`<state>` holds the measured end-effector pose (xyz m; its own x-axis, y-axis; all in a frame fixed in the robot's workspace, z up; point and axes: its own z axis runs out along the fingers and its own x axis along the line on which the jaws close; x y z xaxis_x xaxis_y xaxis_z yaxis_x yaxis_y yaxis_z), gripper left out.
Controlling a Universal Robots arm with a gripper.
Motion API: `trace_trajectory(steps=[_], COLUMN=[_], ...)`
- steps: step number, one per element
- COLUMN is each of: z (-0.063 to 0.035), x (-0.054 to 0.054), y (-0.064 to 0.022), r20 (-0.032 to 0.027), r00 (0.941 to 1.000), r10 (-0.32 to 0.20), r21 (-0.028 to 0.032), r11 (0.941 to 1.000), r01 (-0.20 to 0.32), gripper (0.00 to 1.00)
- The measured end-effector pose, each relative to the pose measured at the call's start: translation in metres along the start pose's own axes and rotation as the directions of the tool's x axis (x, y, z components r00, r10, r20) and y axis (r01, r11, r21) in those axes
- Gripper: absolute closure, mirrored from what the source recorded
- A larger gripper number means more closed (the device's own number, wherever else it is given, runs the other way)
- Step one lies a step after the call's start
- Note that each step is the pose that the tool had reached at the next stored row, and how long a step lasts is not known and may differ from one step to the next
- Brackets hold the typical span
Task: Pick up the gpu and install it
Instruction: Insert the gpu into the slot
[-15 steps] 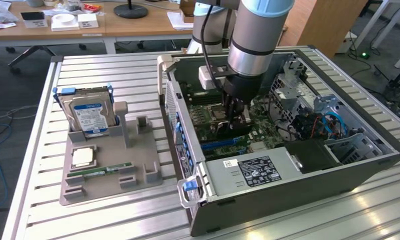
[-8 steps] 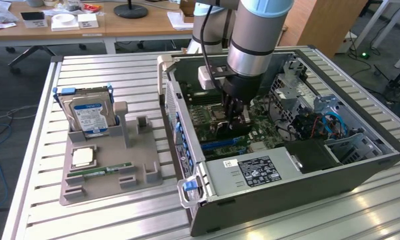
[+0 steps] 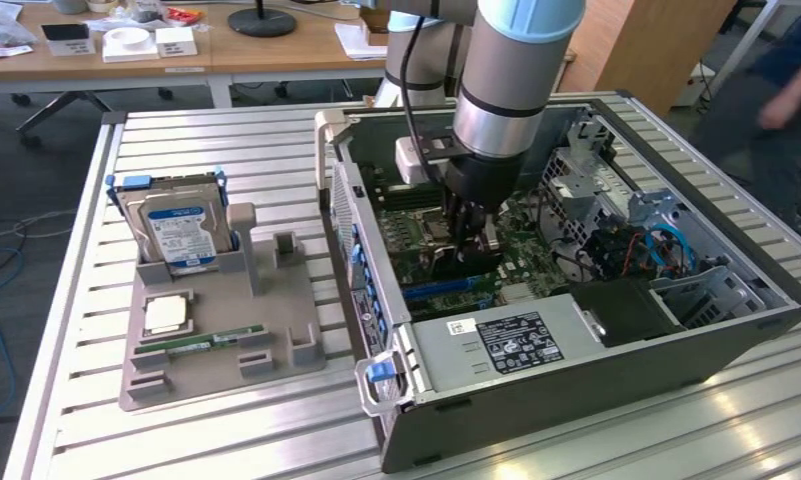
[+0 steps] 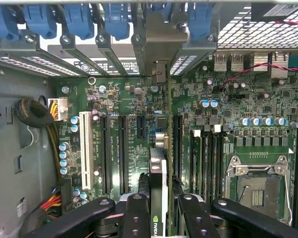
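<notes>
Arm: reaches from 12 o'clock in the exterior view down into the open case.
Gripper: low over the board, near the case's middle. In the wrist view the gripper has its two black fingers pressed against opposite faces of the gpu, pinching it.
Gpu: held edge-on and upright over the board, between two long black slots. Its metal bracket sits at the case's rear slot openings, among the blue clips. Whether its lower edge is in a slot cannot be told.
Socket: open, on the board, apart from the gpu.
Tray: grey, on the table, at 9 o'clock from the case in the exterior view.
Drive: upright in the tray's far holder, at 11 o'clock on the tray.
Stick: green, lying flat near the tray's middle.
Person: at 2 o'clock in the exterior view, beyond the table.
</notes>
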<state>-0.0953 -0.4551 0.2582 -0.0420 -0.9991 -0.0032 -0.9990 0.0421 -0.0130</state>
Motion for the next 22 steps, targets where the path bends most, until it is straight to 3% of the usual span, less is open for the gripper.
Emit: trace_trajectory(steps=[22], z=[0.0056], x=[0.0001], y=[0.0016], r20=[0.0002], r00=[1.0000], r10=[0.000], r21=[0.0028], r11=[1.0000], r01=[0.000], gripper=[0.73])
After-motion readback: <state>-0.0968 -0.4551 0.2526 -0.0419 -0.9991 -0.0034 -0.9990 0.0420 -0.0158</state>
